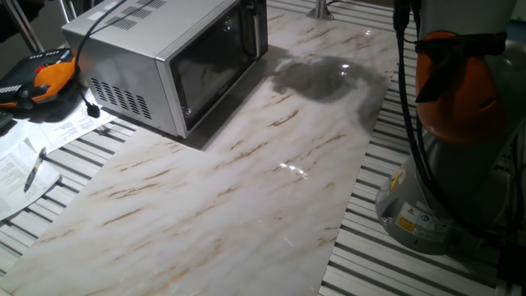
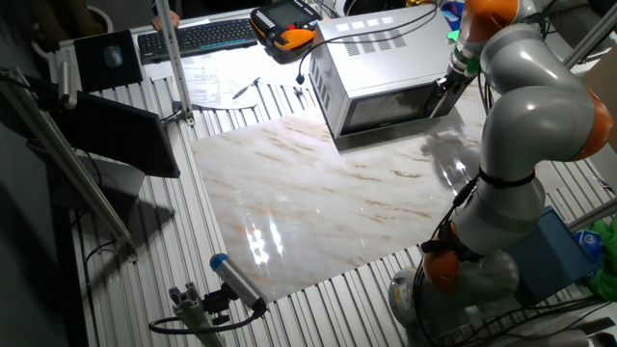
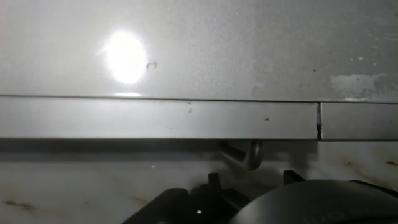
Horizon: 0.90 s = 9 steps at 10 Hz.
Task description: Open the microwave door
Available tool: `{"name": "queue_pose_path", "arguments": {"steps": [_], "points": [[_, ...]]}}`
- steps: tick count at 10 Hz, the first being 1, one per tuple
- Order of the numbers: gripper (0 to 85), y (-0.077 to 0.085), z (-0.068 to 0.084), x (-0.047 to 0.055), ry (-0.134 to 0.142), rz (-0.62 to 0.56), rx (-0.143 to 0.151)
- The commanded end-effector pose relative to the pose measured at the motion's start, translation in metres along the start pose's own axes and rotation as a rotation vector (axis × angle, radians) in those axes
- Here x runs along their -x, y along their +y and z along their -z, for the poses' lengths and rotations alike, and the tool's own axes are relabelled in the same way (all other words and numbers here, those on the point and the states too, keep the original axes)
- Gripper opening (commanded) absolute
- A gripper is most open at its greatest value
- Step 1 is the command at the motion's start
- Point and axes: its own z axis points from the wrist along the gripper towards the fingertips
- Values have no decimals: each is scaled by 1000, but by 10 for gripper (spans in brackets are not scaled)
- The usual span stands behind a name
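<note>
The silver-grey microwave [image 1: 123,49] stands at the far left of the marble board, its black cord over the top. The microwave door [image 1: 215,66], with its dark glass window, looks shut. In the other fixed view the microwave [image 2: 371,43] has my gripper [image 2: 449,89] at the right end of the door [image 2: 386,108], by the handle. The hand view looks down on the microwave's top [image 3: 199,50] and the door's top edge [image 3: 161,119], with a metal handle piece [image 3: 247,155] just below it. Dark gripper parts fill the bottom edge; how the jaws stand is unclear.
An orange teach pendant [image 1: 51,78] lies beside the microwave, with papers and a pen [image 1: 37,164] near it. A keyboard [image 2: 193,37] is at the back. The robot base [image 1: 444,197] stands at the right of the marble board [image 1: 246,181]. A blue-tipped camera is mounted on a post at the front.
</note>
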Motion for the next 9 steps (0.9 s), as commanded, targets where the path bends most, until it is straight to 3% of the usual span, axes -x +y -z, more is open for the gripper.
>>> {"name": "queue_pose_path", "arguments": {"steps": [1, 9], "points": [[510, -2, -4, 0, -4, 5, 5], [510, -2, -20, 7, -24, 10, 28]]}}
